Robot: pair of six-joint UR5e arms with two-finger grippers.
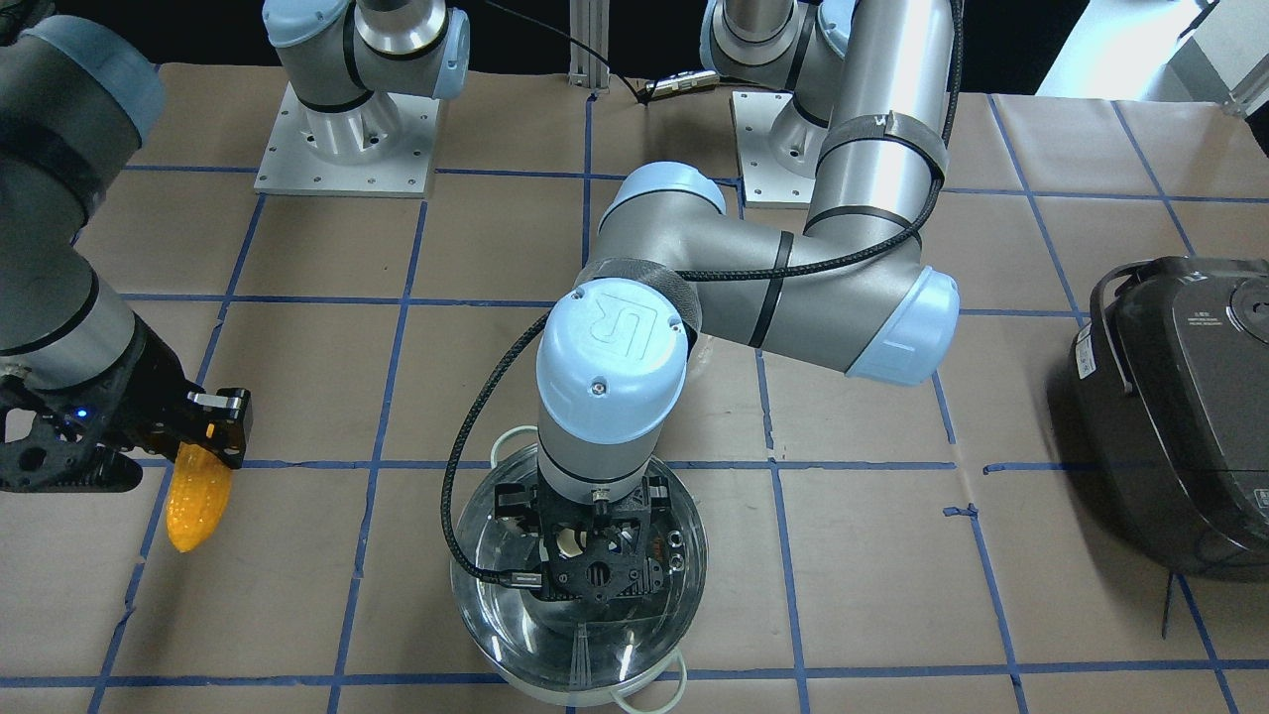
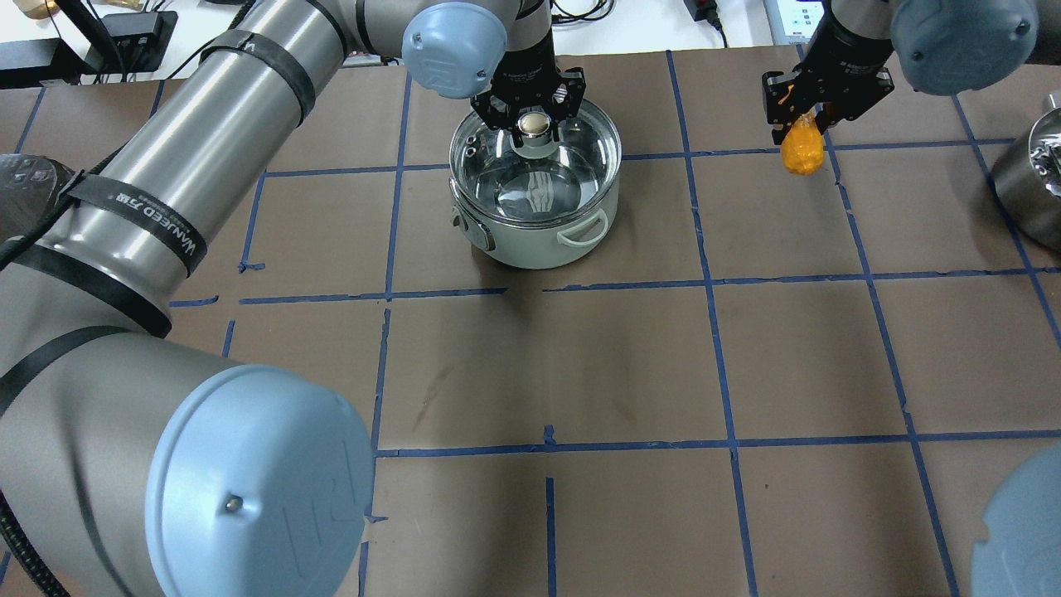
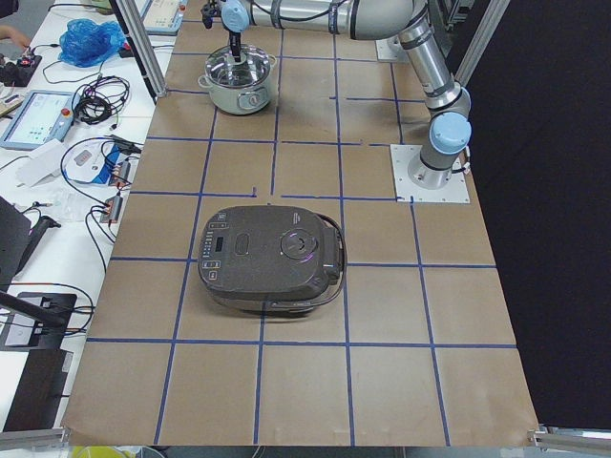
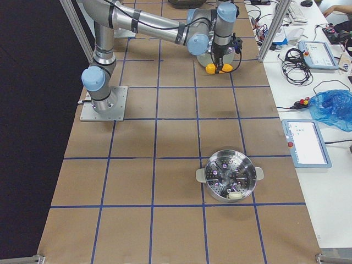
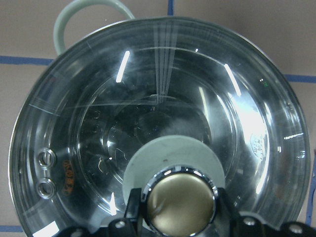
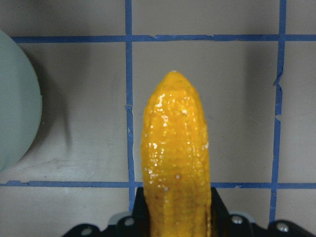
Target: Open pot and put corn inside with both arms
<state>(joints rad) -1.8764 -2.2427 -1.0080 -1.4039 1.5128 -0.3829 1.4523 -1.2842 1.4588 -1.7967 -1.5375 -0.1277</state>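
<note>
Slippage at the knob [image 5: 180, 200] is the first worry. The left hand [image 2: 533, 116] looks pressed onto its sides, and the glass lid [image 2: 539, 186] is seated on the pot [image 2: 530, 245]. The knob is smooth and rounded, so an off-centre lift could tilt the lid, let it swing, or drop it back on the rim. A sticking lid might also drag the pot along.

The right hand [image 2: 806, 118] pinches the corn [image 6: 177, 153] by its thick end only. The corn hangs tip down above the worktop [image 2: 630, 365], well to the right of the pot. That long free end could pivot or slide out during a quick move.

Both arms must meet over one small opening, so the raised lid and the incoming corn could clash unless the lid goes well aside first.

As for room, the pot sits fairly near the operators' edge, which leaves little margin there. Bare squares lie on the robot's side of it. The dark cooker [image 1: 1180, 416] and a steamer pot [image 4: 230, 176] stand well apart at opposite ends.
</note>
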